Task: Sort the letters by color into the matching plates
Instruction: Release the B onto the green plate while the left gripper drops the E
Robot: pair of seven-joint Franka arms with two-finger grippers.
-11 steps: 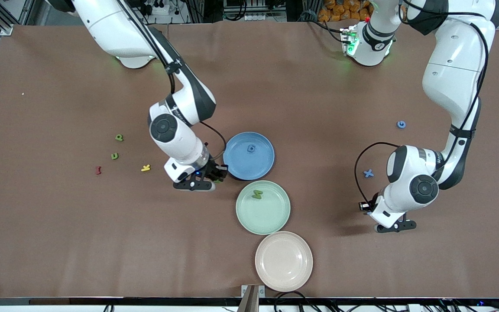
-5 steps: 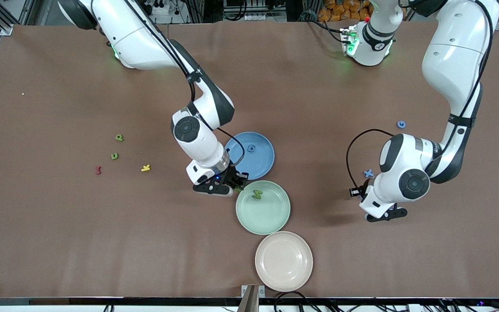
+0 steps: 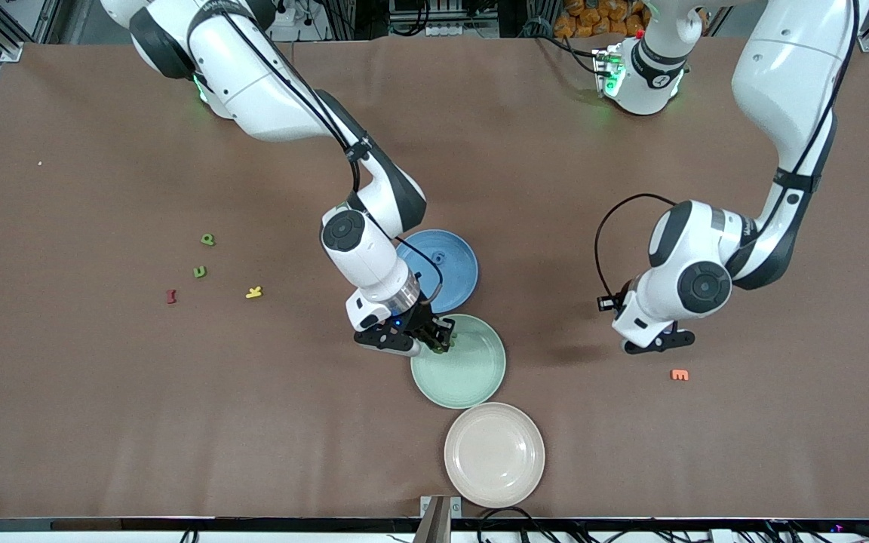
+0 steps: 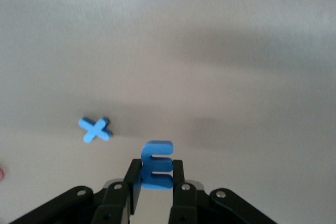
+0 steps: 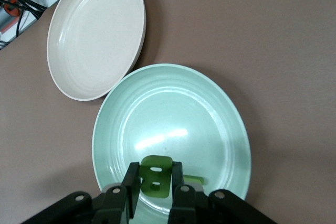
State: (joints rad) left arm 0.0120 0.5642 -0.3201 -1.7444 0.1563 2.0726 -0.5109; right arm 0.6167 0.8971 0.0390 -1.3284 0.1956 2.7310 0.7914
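Note:
My right gripper (image 3: 438, 341) hangs over the rim of the pale green plate (image 3: 472, 373), shut on a green letter B (image 5: 156, 178). In the right wrist view the green plate (image 5: 210, 114) lies under the jaws, and another green letter (image 5: 198, 180) peeks out past the fingers. My left gripper (image 3: 653, 345) hovers over bare table toward the left arm's end, shut on a blue letter E (image 4: 156, 163). A blue X (image 4: 95, 129) lies on the table below it. The blue plate (image 3: 453, 271) holds one blue letter (image 3: 439, 258). The beige plate (image 3: 495, 454) holds nothing.
An orange letter (image 3: 680, 374) lies on the table close to the left gripper. Toward the right arm's end lie two green letters (image 3: 208, 239) (image 3: 199, 271), a red one (image 3: 171, 296) and a yellow one (image 3: 254, 292). The three plates touch in a row.
The right arm carried the green letter from beside the blue plate to over the green plate's rim. The left arm moved toward the plates with the blue E, uncovering the orange letter.

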